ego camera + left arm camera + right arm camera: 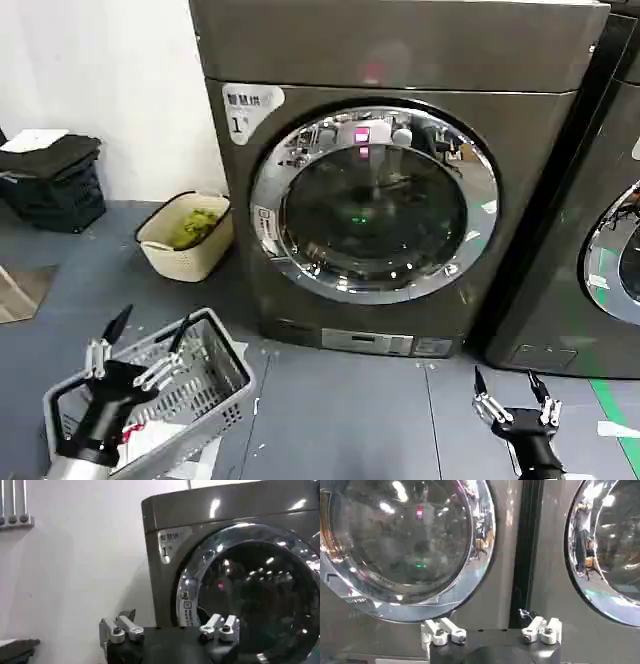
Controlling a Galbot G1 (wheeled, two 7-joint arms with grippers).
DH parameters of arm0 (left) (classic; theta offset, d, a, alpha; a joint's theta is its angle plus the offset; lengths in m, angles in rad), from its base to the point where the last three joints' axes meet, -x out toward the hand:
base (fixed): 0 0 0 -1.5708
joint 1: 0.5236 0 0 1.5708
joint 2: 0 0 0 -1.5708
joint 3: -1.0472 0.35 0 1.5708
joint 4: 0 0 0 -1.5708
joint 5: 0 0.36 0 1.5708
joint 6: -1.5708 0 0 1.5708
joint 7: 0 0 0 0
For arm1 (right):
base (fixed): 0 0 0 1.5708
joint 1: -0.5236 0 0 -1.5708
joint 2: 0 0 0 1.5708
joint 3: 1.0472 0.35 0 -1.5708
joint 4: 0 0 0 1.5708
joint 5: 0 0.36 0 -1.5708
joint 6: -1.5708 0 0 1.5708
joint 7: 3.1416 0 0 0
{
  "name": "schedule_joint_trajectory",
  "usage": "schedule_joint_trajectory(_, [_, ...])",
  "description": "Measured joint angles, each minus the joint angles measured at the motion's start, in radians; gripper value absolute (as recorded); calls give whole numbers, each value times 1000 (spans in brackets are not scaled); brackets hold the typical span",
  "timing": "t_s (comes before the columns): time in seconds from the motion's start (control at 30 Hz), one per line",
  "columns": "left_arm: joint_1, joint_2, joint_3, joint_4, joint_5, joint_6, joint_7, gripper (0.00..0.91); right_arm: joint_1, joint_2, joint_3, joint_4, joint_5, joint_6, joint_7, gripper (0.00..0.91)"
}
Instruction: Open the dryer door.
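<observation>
a cream woven basket [180,255] left of the machine holds green stuff; a grey wire basket [215,385] sits near, under the left gripper [150,335], jaws wide, empty. the right gripper [510,385] also gapes empty. the chrome-ringed dark glass dryer door [373,203] lies shut, farther off, between them.

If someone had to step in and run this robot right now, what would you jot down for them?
Left pincer: open, low, above a grey wire basket, holding nothing.
Right pincer: open, low near the floor, short of the machine, holding nothing.
The dryer door, the chrome-ringed one on the machine with the "1" sticker, sits shut.
Done: nothing yet.
Left: reach the door, likely with the right pincer, and pull it open.
</observation>
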Motion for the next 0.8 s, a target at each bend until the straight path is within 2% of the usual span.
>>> schedule_joint_trajectory(0.37, [6, 2, -4, -7, 0, -4, 2, 907, 93, -120, -75, -47, 44, 56, -65, 907])
schedule_joint_trajectory(0.53, [13, 2, -10, -11, 0, -6, 3, 907, 170, -199, -135, -98, 48, 77, -95, 907])
schedule_joint_trajectory(0.8, [29, 2, -13, -23, 0, -19, 23, 907, 326, -314, -234, -185, 101, 99, -131, 907])
